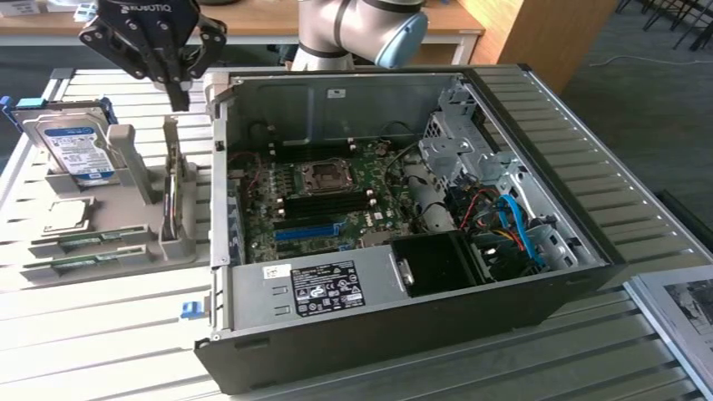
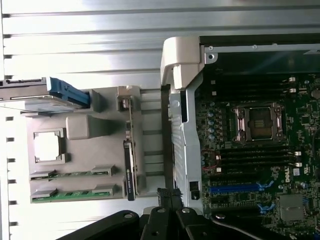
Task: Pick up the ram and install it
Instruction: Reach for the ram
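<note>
The tool (image 1: 176,96), pinched shut and empty, hangs just outside the computer case (image 1: 446,276), above the expansion card standing on edge in a grey holder (image 1: 179,249) beside that case. Lowered like this, its tips would likely jab the card's top edge

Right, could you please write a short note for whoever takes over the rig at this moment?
Gripper: shut, empty, hovering above the grey holder, at the exterior view's left of the open computer case.
Ram: apparently the two green sticks in the holder; an expansion card stands on edge in it too, below the gripper.
Done: nothing; no stick is lifted.
Left: picking up the ram and installing it on the motherboard.
</note>
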`<action>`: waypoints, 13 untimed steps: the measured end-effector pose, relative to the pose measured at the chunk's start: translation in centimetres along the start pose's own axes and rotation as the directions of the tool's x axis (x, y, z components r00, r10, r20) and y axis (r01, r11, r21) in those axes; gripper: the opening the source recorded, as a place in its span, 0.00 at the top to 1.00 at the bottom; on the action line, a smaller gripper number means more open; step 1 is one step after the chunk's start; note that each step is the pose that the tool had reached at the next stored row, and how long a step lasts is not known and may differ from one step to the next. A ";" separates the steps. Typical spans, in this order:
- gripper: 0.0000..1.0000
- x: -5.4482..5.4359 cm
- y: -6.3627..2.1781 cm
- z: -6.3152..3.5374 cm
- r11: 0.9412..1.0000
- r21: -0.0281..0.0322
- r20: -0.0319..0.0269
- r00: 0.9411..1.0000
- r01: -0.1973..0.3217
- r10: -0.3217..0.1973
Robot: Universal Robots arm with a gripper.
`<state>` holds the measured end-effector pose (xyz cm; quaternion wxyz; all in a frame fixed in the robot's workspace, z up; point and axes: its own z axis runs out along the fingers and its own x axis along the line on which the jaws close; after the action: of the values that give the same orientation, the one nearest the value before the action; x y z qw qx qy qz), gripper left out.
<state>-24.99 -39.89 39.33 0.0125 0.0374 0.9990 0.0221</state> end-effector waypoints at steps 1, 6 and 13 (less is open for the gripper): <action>0.90 0.3 -0.02 -0.01 1.000 0.000 0.000 1.000 0.000 0.000; 0.90 1.5 -0.11 -0.04 1.000 0.000 0.000 1.000 0.000 0.000; 0.90 3.4 -0.25 -0.09 1.000 0.000 0.000 1.000 0.000 0.000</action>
<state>-28.44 -39.88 39.33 0.0126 0.0374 0.9990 0.0221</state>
